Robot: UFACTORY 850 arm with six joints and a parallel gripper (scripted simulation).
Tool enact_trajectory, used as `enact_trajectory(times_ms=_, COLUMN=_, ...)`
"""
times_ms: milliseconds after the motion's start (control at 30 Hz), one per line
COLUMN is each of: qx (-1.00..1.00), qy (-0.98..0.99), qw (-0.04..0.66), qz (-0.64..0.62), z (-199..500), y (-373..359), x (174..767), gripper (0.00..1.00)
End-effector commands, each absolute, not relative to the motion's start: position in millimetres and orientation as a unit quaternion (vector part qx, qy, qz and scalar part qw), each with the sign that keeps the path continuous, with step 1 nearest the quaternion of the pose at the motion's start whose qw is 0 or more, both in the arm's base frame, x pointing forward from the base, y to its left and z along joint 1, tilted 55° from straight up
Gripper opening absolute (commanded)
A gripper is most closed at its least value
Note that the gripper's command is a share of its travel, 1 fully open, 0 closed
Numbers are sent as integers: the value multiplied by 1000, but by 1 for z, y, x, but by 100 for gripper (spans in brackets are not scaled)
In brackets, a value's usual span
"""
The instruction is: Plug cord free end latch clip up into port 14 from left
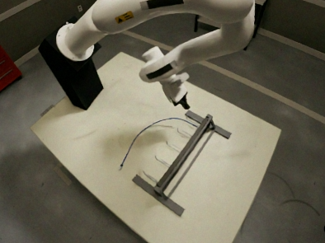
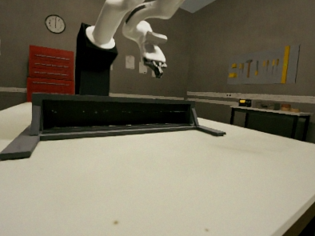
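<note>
A grey free-standing rack (image 1: 186,153) stands upright on the cream mat; the exterior view shows its back side (image 2: 113,113). A thin blue patch cord (image 1: 146,133) runs from a port near the rack's far end in an arc across the mat. Its free end (image 1: 121,166) lies on the mat, well away from the rack. My gripper (image 1: 183,103) is shut and empty, in the air above the rack's far end. It also shows in the exterior view (image 2: 158,70), high above the rack. The port openings are too small to tell apart.
The arm's black pedestal (image 1: 72,71) stands at the mat's far left corner. A red tool cabinet (image 2: 49,73) and a workbench (image 2: 269,121) stand off the mat. Several thin wire hooks stick out over the mat from the front of the rack.
</note>
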State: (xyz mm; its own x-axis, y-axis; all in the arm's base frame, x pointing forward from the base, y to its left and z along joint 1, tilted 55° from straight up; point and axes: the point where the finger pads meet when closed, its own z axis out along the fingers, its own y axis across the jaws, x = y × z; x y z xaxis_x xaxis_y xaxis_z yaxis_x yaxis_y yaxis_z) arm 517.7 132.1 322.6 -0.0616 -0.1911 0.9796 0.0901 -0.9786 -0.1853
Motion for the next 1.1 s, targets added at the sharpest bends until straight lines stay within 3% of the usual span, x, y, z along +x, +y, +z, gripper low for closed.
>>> enact_trajectory(times_ms=0, qx=-678, qy=37, qw=97, qz=-728, z=323, y=132, x=517, gripper=0)
enact_trajectory(times_ms=1067, qx=-678, qy=37, qw=97, qz=-728, z=319, y=128, x=467, gripper=0)
